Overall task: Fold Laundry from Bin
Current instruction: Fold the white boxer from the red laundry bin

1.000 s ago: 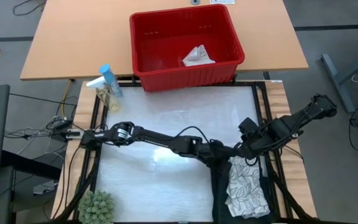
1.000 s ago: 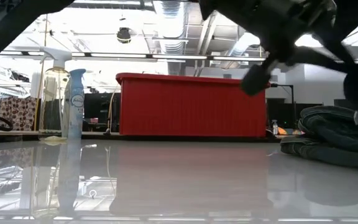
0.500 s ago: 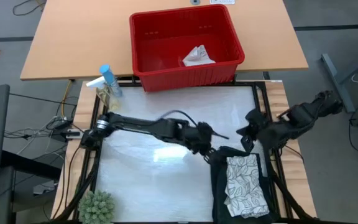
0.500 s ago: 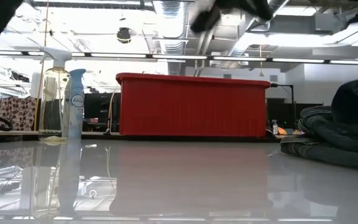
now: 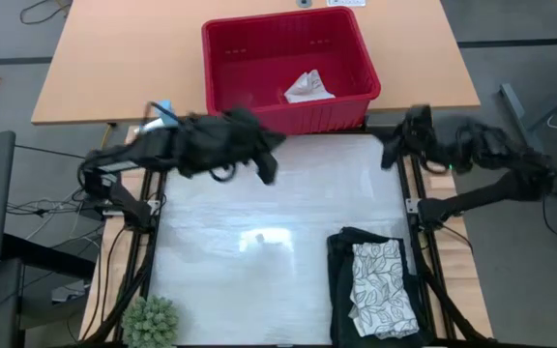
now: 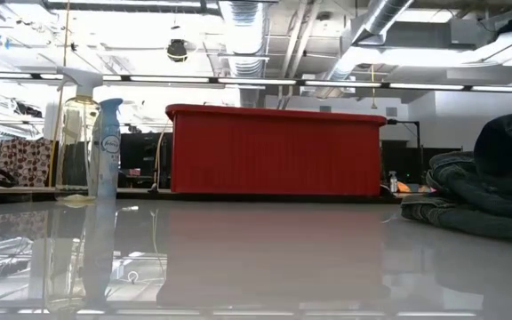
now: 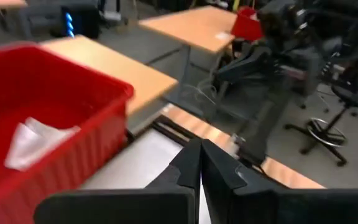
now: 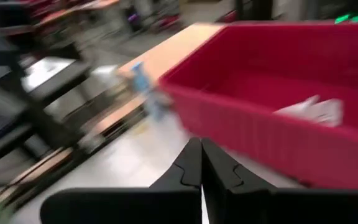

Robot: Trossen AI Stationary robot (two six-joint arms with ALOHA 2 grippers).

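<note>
From overhead I see the red rectangular plastic bin with slotted sides [image 5: 288, 68] sitting on the wooden table just beyond the far edge of my white work surface [image 5: 259, 280], and one small plain whitish cloth [image 5: 307, 88] lies crumpled on its floor toward the right side. On the near right corner of the work surface a large dark blackish-green garment [image 5: 341, 290] lies folded flat, and a white-grey leaf-patterned cloth [image 5: 383, 286] rests folded on top of it. My left gripper [image 5: 267, 172] hangs over the far left part of the work surface, just in front of the bin's front wall, and its wrist camera shows its two dark fingers [image 7: 188, 168] pressed together with nothing between them. My right gripper [image 5: 393, 152] is at the far right edge of the work surface, near the bin's right front corner; its own camera shows its fingers [image 8: 191, 163] closed tip to tip, holding nothing, with the bin and the whitish cloth ahead of them. A light blue spray bottle [image 6: 106, 148] stands at the far left of the work surface, left of the bin, and a small green spiky plant [image 5: 150, 320] sits at the near left corner.
</note>
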